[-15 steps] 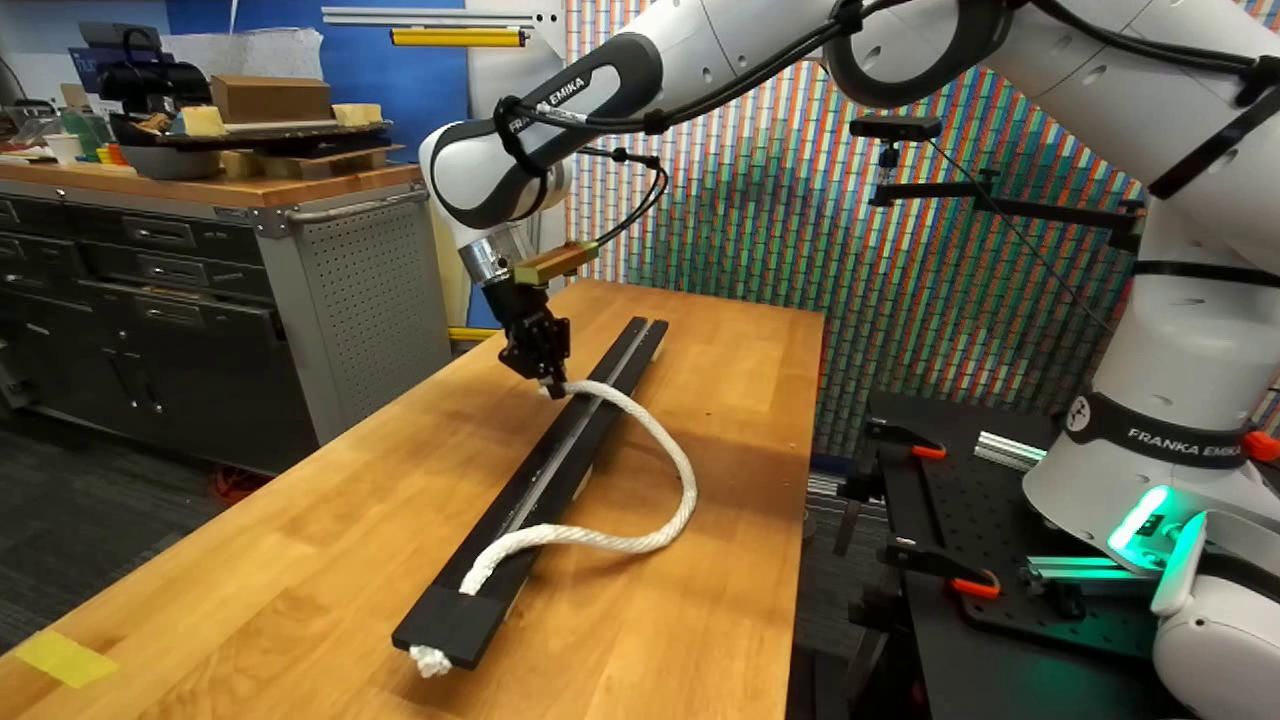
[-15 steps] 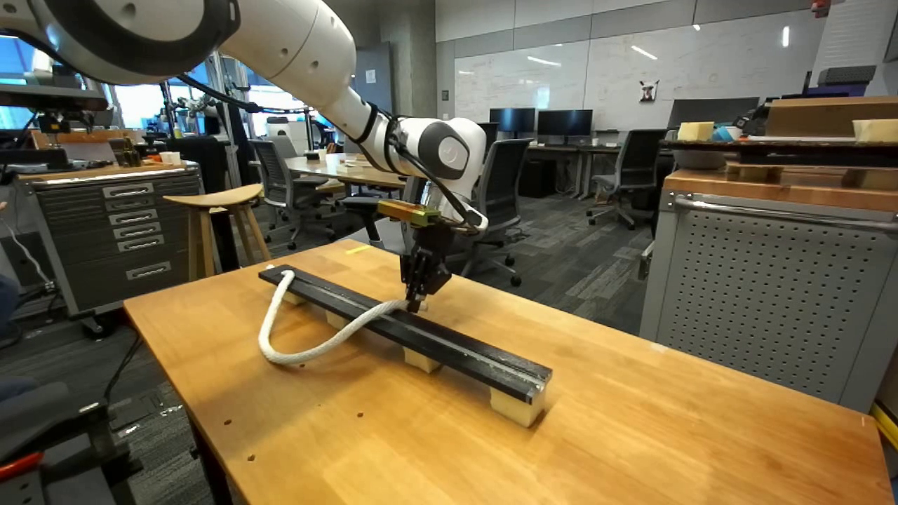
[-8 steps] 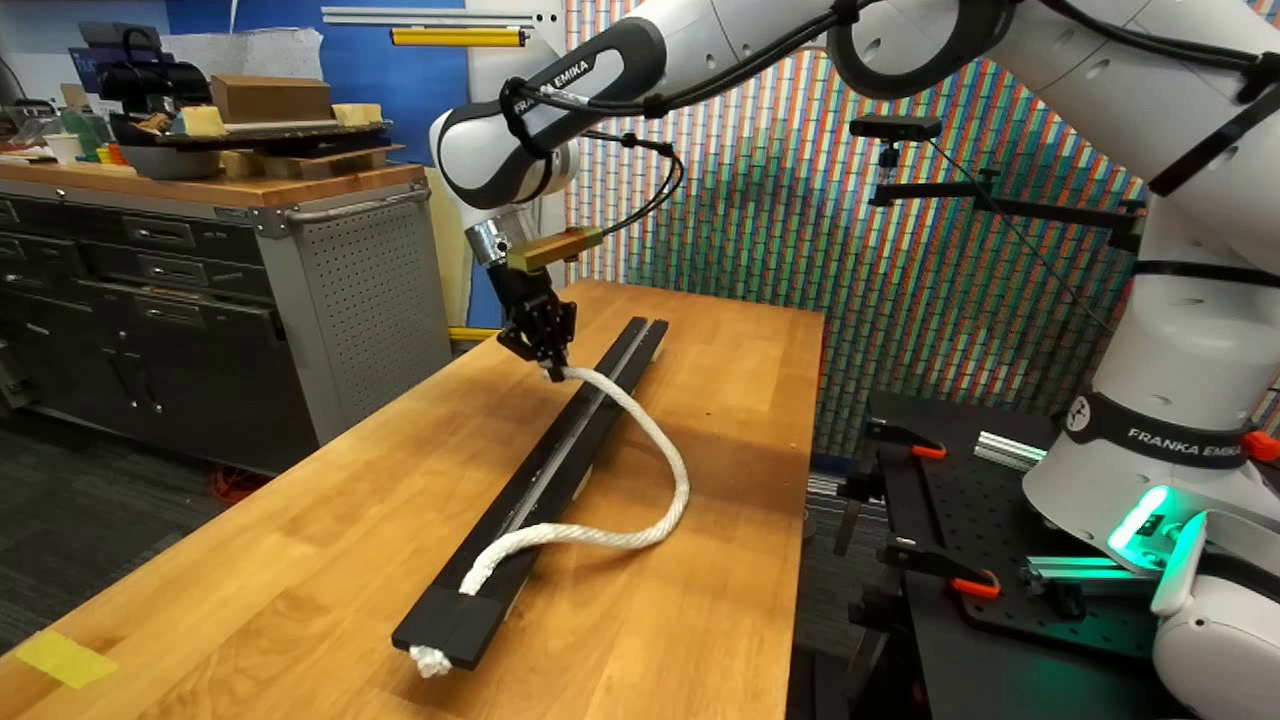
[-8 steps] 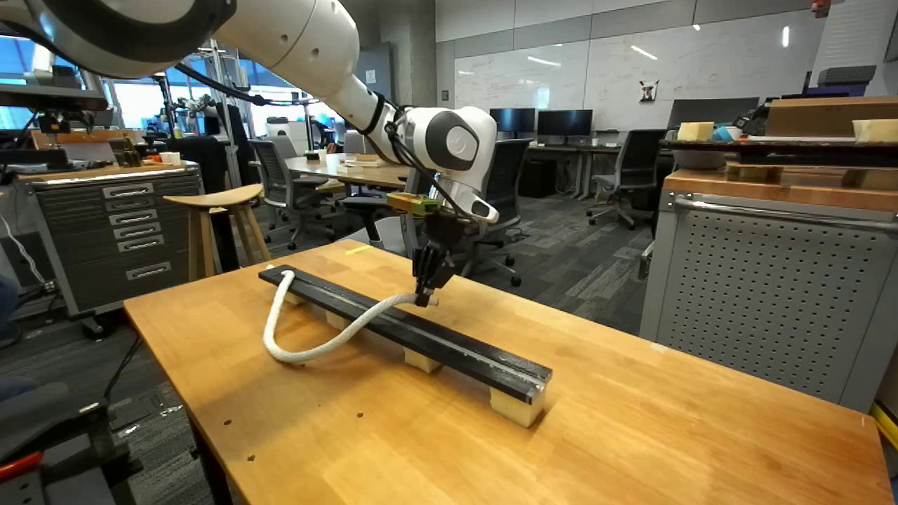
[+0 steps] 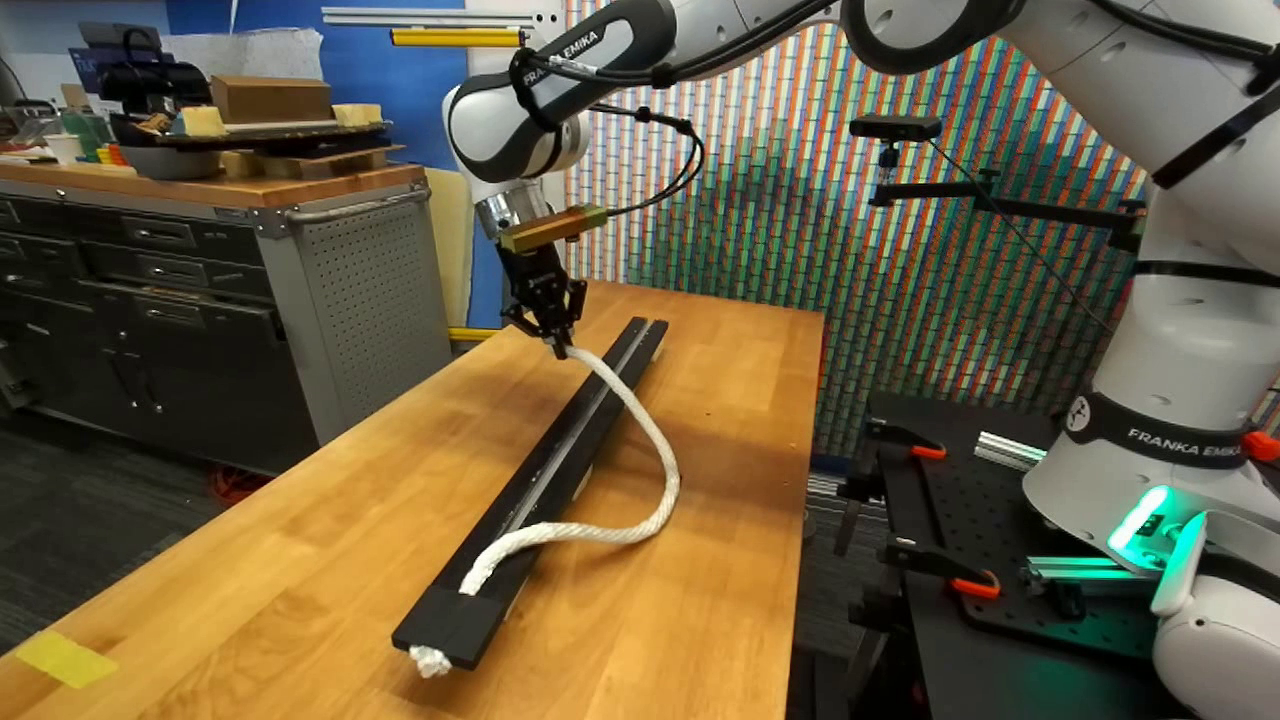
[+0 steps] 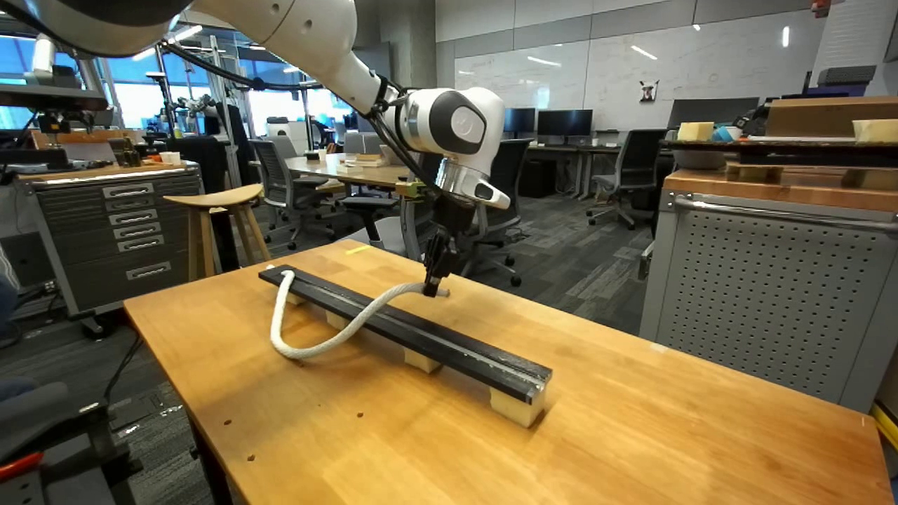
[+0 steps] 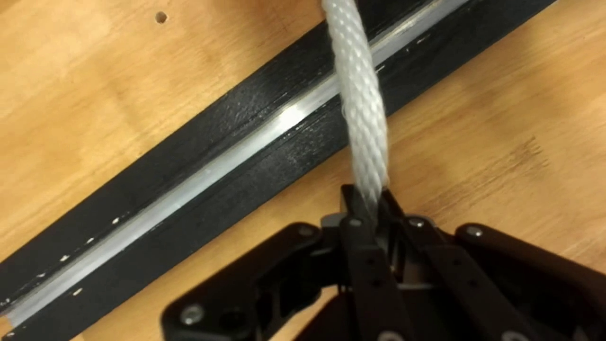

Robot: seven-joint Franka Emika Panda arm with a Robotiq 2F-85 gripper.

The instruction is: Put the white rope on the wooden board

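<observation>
Over the last second the gripper (image 7: 368, 199) has climbed in both exterior views, taking the free end of the white rope (image 7: 361, 94) with it; its fingers are drawn in narrow and pinched on the rope, a short tip poking out past them; the bow of slack has drawn in a little as a result.

That bow lies off one long side of the wooden board (image 6: 428, 331), partly down on the tabletop (image 6: 631, 421); the gripped end hangs past the opposite side — so the rope crosses the board aslant rather than running along it. The other end has stayed put, passing under a black band (image 5: 455, 620); a frayed stub (image 5: 430, 660), which we take for that same end, shows beyond it.

The pale strip (image 7: 213, 171) down the board's middle is mostly uncovered, so we judge the laying only partly done; we read the new pull as carrying the free end away from the band, to straighten the slack. The next move likely calls for more travel that way, then a swing back over the strip and a lowering — gently, since the board rests on blocks (image 6: 518, 407) and a hard tug might shift it.
</observation>
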